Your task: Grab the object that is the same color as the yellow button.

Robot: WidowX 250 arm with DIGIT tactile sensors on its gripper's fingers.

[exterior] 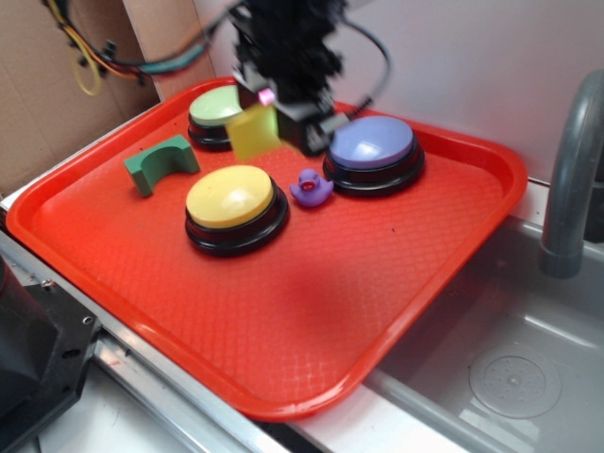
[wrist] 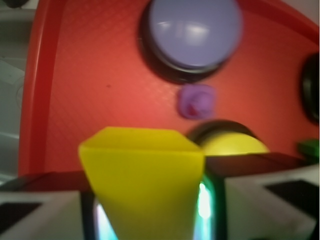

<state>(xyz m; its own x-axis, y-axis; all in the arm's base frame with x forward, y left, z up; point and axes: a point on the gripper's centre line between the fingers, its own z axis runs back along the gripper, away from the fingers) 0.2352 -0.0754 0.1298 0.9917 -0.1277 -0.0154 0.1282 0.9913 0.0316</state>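
Note:
The yellow wedge block [exterior: 254, 131] hangs in the air above the back of the red tray [exterior: 283, 311], pinched in my gripper [exterior: 267, 121]. In the wrist view the same yellow wedge [wrist: 145, 180] fills the space between the two pale fingers [wrist: 40, 210], which are shut on it. The yellow button [exterior: 230, 198], a domed top on a black base, stands on the tray below and in front of the held wedge. Only part of the yellow button [wrist: 232, 145] shows behind the wedge in the wrist view.
A purple-topped button [exterior: 374, 146] stands at the back right, a green-topped button [exterior: 217, 109] at the back left, partly behind the wedge. A small purple duck [exterior: 310, 188] sits between the buttons. A green arch block [exterior: 161, 163] lies left. A sink [exterior: 510, 359] with faucet [exterior: 571, 170] is right.

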